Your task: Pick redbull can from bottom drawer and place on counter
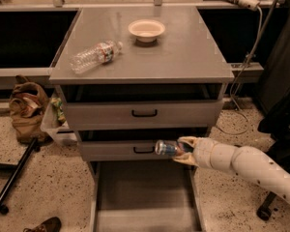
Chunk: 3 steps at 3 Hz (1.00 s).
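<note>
Speckled terrazzo floor spreads beneath and on both sides of the gripper claw. Grey drawer cabinet: its counter lies above and behind the claw, well apart from it. Bottom drawer, pulled out, plain grey floor bare, sits below and to the left of the claw. Two grey drawer fronts with black handles: upper drawer above the claw, middle drawer to its left, its handle just beside the can. White segmented arm runs from the lower right edge to the claw. Brown bag on the floor, far left and somewhat higher. Black pole lying on the floor, far left. Clear water bottle, on its side on the counter, up and left; its label too small to read. Cream bowl, upright on the counter, farther back. Claw itself: in front of the middle drawer's right end, over the bottom drawer's right side, fingers clamped around the redbull can. Can: held lying level, shiny end pointing left, blue and silver; no lettering legible.
</note>
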Each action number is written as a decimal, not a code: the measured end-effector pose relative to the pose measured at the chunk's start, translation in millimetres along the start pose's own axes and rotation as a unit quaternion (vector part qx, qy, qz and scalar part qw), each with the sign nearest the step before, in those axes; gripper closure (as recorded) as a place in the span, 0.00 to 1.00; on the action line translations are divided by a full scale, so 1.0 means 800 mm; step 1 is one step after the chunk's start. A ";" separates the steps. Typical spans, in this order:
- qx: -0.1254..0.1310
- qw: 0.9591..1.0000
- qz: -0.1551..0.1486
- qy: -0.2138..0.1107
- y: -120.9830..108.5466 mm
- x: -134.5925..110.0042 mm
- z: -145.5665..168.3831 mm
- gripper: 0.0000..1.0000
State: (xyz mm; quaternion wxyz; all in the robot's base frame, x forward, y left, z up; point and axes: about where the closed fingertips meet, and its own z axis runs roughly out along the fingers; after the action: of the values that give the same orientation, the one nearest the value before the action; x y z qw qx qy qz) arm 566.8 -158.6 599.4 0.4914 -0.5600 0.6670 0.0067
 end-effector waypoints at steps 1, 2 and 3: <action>-0.021 0.998 -0.037 -0.041 -0.026 -0.069 0.028 1.00; -0.021 0.998 -0.037 -0.041 -0.026 -0.069 0.028 1.00; -0.008 0.998 -0.051 -0.024 -0.045 -0.076 0.015 1.00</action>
State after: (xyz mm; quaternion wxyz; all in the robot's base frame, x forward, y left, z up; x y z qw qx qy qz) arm 595.5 -120.3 652.8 0.5026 -0.5967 0.6256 0.0011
